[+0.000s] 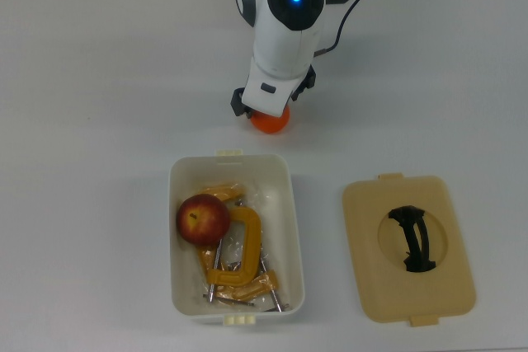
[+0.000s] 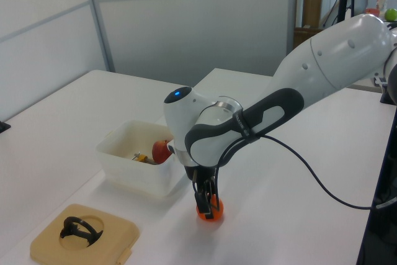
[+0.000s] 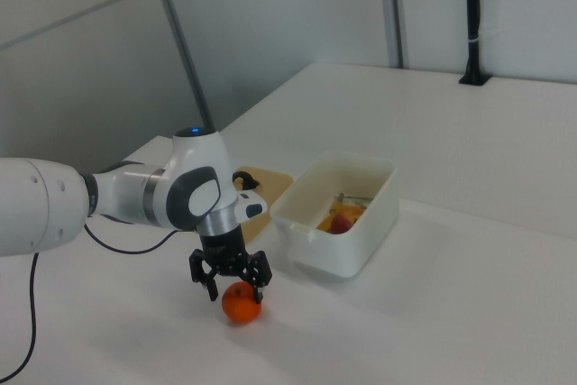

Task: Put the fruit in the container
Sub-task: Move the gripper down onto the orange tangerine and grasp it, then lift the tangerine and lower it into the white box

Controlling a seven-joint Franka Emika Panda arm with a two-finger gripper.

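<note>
Honestly, gripper (image 3: 232,286) straddles the orange (image 3: 241,304) with jaws apart at the tub's (image 1: 294,228) 12 o'clock in the top view, so I'd sink lower before squeezing or it'll roll.

A tan lid (image 1: 410,249) with a black handle (image 1: 413,239) lies flat on the white table (image 1: 91,80).

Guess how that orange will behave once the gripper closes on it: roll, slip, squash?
The orange is round and sits free on the bare table, so a glancing finger would probably roll it. Its skin looks smooth, so it may slip somewhat. The gripper stands open astride it, so centred closing should hold.
</note>
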